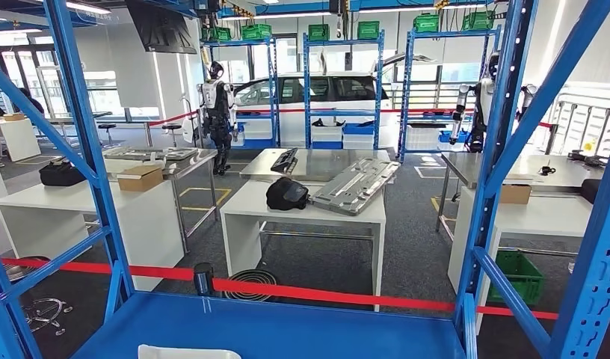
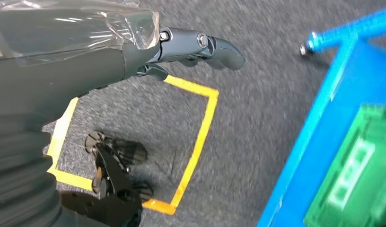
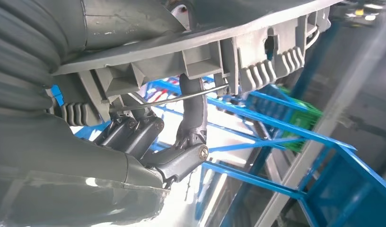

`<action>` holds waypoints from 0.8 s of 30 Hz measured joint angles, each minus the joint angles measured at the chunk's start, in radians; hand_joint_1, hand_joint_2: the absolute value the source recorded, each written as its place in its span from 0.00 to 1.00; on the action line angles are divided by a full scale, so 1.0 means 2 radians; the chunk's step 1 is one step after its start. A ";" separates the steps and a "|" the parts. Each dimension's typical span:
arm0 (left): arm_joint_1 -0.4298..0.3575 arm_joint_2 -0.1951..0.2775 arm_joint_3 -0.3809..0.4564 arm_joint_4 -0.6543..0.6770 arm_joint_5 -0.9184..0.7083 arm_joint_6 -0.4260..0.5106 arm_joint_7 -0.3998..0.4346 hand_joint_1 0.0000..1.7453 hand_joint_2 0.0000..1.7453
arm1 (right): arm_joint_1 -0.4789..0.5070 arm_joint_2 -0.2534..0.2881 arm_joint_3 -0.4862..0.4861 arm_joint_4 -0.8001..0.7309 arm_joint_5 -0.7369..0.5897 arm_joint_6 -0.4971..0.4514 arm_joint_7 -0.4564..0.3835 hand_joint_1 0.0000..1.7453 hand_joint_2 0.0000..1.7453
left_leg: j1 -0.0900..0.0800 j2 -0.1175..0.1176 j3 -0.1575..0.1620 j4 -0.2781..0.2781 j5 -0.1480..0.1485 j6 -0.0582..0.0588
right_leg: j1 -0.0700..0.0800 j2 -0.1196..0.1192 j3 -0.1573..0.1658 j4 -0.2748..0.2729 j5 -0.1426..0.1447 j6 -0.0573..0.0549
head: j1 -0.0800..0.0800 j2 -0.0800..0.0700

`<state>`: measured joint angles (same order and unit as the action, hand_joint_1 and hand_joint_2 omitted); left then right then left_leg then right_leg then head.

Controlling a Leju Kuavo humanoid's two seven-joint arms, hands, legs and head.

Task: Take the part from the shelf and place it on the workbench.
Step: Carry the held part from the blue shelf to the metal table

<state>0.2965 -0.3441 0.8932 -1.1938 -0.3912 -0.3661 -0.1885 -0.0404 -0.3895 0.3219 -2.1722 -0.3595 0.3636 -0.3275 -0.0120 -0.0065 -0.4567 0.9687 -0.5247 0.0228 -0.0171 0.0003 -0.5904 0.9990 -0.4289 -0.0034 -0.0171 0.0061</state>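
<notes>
One part is already in the right hand, a grey ribbed casting lying flat across the fingers, which hook up over its edge and clamp it. Its long axis runs from about eight o'clock to two o'clock in the wrist view. The left hand hangs over the floor, fingers loosely apart, holding nothing. The workbench stands ahead at twelve o'clock, beyond the shelf, so the right arm must carry.
</notes>
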 joint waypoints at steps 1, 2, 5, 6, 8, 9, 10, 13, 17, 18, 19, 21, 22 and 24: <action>0.003 0.000 -0.004 -0.002 0.007 0.005 0.006 0.00 1.00 | -0.002 0.000 0.000 0.000 0.005 -0.005 0.004 1.00 1.00 | -0.001 0.000 -0.002 -0.003 0.004 0.002 | -0.001 0.000 -0.001 -0.002 0.004 0.003 | 0.000 0.000; 0.007 -0.001 -0.009 -0.004 0.014 0.010 0.012 0.00 1.00 | -0.003 0.000 0.000 0.000 0.010 -0.009 0.008 1.00 1.00 | -0.001 0.002 -0.005 -0.007 0.010 0.004 | -0.002 0.000 -0.003 -0.001 0.005 0.006 | 0.000 0.000; 0.016 -0.001 -0.026 -0.010 0.032 0.021 0.030 0.00 1.00 | -0.002 0.002 0.000 0.000 0.031 -0.023 0.021 1.00 1.00 | 0.002 0.005 -0.018 -0.018 0.032 0.011 | -0.001 0.000 -0.021 0.042 -0.039 0.000 | 0.001 0.000; 0.018 -0.001 -0.032 -0.012 0.035 0.024 0.035 0.00 1.00 | -0.001 0.004 0.000 0.000 0.041 -0.027 0.028 1.00 1.00 | 0.002 0.005 -0.025 -0.018 0.038 0.013 | -0.001 0.000 -0.031 0.074 -0.062 -0.001 | 0.002 0.000; 0.024 -0.001 -0.042 -0.015 0.038 0.029 0.046 0.00 1.00 | 0.002 0.012 0.001 -0.004 0.057 -0.033 0.040 1.00 1.00 | 0.002 0.006 -0.041 -0.016 0.050 0.011 | -0.003 0.000 -0.041 0.131 -0.084 0.004 | 0.003 0.000; 0.026 -0.001 -0.046 -0.017 0.036 0.030 0.050 0.00 1.00 | 0.002 0.015 0.001 -0.006 0.062 -0.034 0.044 1.00 1.00 | 0.002 0.007 -0.050 -0.013 0.055 0.010 | -0.004 0.000 -0.037 0.142 -0.079 0.010 | 0.003 0.000; 0.028 -0.001 -0.049 -0.019 0.033 0.029 0.053 0.00 1.00 | 0.002 0.017 0.002 -0.009 0.065 -0.034 0.045 1.00 1.00 | 0.003 0.007 -0.059 -0.010 0.059 0.008 | -0.005 0.000 -0.023 0.133 -0.067 0.017 | 0.003 0.000; 0.030 -0.001 -0.051 -0.025 0.012 0.016 0.058 0.00 1.00 | 0.002 0.019 0.002 -0.015 0.071 -0.034 0.027 1.00 1.00 | 0.005 0.007 -0.086 0.010 0.067 0.000 | -0.008 0.000 0.048 0.039 -0.055 0.026 | 0.003 0.000; 0.029 -0.001 -0.046 -0.029 -0.019 -0.008 0.052 0.00 1.00 | -0.002 0.016 0.000 -0.020 0.066 -0.031 0.000 1.00 1.00 | 0.006 0.005 -0.098 0.022 0.077 -0.011 | -0.006 0.001 0.057 0.003 -0.065 0.008 | 0.002 0.000; 0.029 -0.001 -0.044 -0.029 -0.026 -0.012 0.050 0.00 1.00 | -0.004 0.015 0.000 -0.020 0.062 -0.029 0.003 1.00 1.00 | 0.007 0.005 -0.100 0.026 0.069 -0.015 | -0.006 0.001 0.053 0.004 -0.060 0.003 | 0.002 0.000; 0.029 0.000 -0.041 -0.029 -0.032 -0.016 0.048 0.00 1.00 | -0.006 0.013 0.000 -0.020 0.056 -0.025 0.007 1.00 1.00 | 0.009 0.004 -0.104 0.038 0.052 -0.018 | -0.007 0.000 0.048 0.003 -0.055 -0.002 | 0.002 0.000; 0.027 0.000 -0.034 -0.030 -0.044 -0.025 0.042 0.00 1.00 | -0.007 0.007 0.000 -0.020 0.046 -0.017 0.013 1.00 1.00 | 0.011 0.003 -0.115 0.088 -0.003 -0.023 | -0.007 -0.001 0.035 0.004 -0.042 -0.007 | 0.000 0.000; 0.024 0.000 -0.029 -0.030 -0.051 -0.031 0.039 0.00 1.00 | -0.007 0.003 0.000 -0.020 0.042 -0.013 0.014 1.00 1.00 | 0.011 0.003 -0.120 0.120 -0.025 -0.024 | -0.006 -0.001 0.028 0.004 -0.036 -0.007 | 0.000 0.000; 0.019 0.000 -0.020 -0.031 -0.064 -0.042 0.034 0.00 1.00 | -0.003 -0.005 -0.001 -0.020 0.038 -0.006 0.012 1.00 1.00 | 0.012 0.003 -0.117 0.160 -0.032 -0.025 | -0.005 -0.001 0.014 0.005 -0.024 -0.006 | 0.000 0.000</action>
<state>0.3347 -0.3448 0.8527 -1.2556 -0.5192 -0.4492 -0.1206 -0.0468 -0.3998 0.3192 -2.2117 -0.2845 0.3523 -0.3036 0.0119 -0.0001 -0.6913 1.2887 -0.5888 -0.0262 -0.0264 -0.0020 -0.5615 1.0085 -0.4769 -0.0150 -0.0173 0.0060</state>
